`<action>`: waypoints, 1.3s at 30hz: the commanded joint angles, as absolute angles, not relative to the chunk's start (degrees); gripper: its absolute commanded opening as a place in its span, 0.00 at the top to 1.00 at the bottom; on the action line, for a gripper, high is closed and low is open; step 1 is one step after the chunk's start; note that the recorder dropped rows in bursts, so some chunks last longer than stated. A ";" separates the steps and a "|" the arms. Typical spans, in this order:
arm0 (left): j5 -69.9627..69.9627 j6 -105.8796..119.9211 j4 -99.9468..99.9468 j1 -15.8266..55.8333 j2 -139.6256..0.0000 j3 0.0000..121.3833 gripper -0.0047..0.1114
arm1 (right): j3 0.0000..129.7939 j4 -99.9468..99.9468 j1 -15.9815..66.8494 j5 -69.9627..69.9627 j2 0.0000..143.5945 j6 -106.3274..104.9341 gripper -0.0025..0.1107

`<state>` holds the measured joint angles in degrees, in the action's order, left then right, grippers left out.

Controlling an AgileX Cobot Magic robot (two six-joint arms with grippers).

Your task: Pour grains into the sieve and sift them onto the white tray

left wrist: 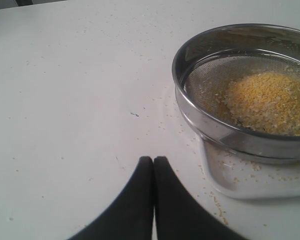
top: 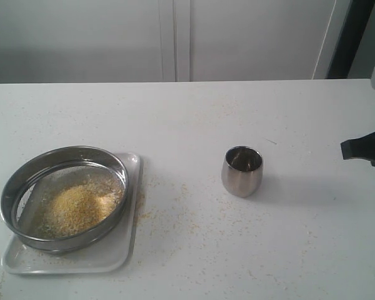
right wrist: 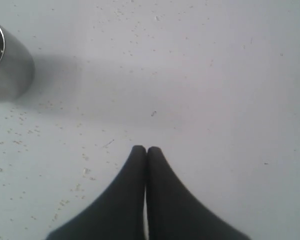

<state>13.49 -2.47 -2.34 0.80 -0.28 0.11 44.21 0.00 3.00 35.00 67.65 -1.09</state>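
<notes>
The round steel sieve [top: 64, 197] rests on the white tray [top: 128, 244] at the table's front left. A heap of golden and pale grains [top: 78, 209] lies on its mesh, also plain in the left wrist view as grains [left wrist: 270, 102] inside the sieve [left wrist: 210, 125] above the tray [left wrist: 225, 175]. My left gripper [left wrist: 153, 159] is shut and holds nothing, a short way off from the sieve. It is out of the exterior view. My right gripper [right wrist: 146, 149] is shut and holds nothing over bare table, and shows at the right edge of the exterior view as the gripper [top: 362, 149].
A small rounded steel cup [top: 242, 170] stands upright mid-table, well left of the right gripper; the cup [right wrist: 7, 65] shows at the right wrist view's edge. Stray grains [top: 175, 206] lie scattered between the tray and the cup. A pale wall runs behind the table.
</notes>
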 commanded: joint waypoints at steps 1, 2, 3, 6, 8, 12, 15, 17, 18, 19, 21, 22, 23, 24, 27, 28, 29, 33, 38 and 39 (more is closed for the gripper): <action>13.37 -2.72 -1.90 0.68 0.00 0.00 0.96 | 44.49 0.00 2.75 33.67 67.26 -1.76 0.98; 13.37 -2.72 -1.90 0.68 0.00 0.00 0.96 | 44.49 0.00 2.75 33.56 67.26 -1.76 0.98; 13.12 -2.71 -1.90 0.68 0.00 0.00 0.96 | 44.49 0.00 2.75 33.56 67.26 -1.76 0.98; 11.05 -3.32 -0.77 0.68 0.00 0.00 0.96 | 44.49 0.00 2.75 33.56 67.26 -1.76 0.98; 8.44 -4.49 1.35 0.68 0.00 0.00 0.96 | 44.49 0.00 2.75 33.56 67.26 -1.76 0.98; 1.46 -10.24 6.50 0.68 0.00 0.00 0.96 | 44.49 0.00 2.75 33.56 67.26 -1.76 0.98; -1.85 -14.73 7.29 0.68 0.00 0.00 0.96 | 44.49 0.00 2.75 33.56 67.26 -1.76 0.98; -4.74 -16.57 7.29 0.68 0.00 0.00 0.96 | 44.49 0.00 2.75 33.56 67.26 -1.76 0.98; -6.32 -18.01 7.29 0.68 0.00 0.00 0.96 | 44.49 0.00 2.75 33.56 67.26 -1.76 0.98; -8.72 -20.63 7.29 0.68 0.00 0.00 0.96 | 44.49 0.00 2.75 33.56 67.26 -1.76 0.98; -11.41 -23.16 7.29 0.68 0.00 0.00 0.96 | 44.49 0.00 2.75 33.30 67.26 -1.76 0.98; -12.32 -23.88 7.20 0.68 0.00 0.00 0.96 | 44.49 0.00 2.75 33.14 67.26 -1.76 0.98; -10.72 -23.80 7.20 0.68 0.00 0.30 0.96 | 44.49 0.00 2.75 33.14 67.26 -1.76 0.98; -8.83 -23.80 7.20 0.68 0.00 1.56 0.96 | 44.49 0.00 2.75 33.14 67.26 -1.76 0.98; 0.00 -23.42 7.20 0.68 -2.16 5.63 0.96 | 44.49 0.00 2.75 33.14 67.26 -1.76 0.98; 4.87 -22.39 6.77 0.68 -4.95 8.56 0.96 | 44.49 0.00 2.75 33.14 67.26 -1.76 0.98; 7.02 -21.33 6.77 0.68 -6.57 10.14 0.96 | 44.49 0.00 2.75 33.14 67.26 -1.76 0.98; 19.70 -10.83 6.77 0.68 -18.70 20.34 0.96 | 44.49 0.00 2.75 33.14 67.26 -1.76 0.98; 29.45 -3.72 7.01 0.68 -31.38 30.02 0.96 | 44.49 0.00 2.75 33.14 67.26 -1.76 0.98; 30.91 -2.14 7.01 0.68 -33.90 31.98 0.96 | 44.49 0.00 2.75 33.14 67.26 -1.76 0.98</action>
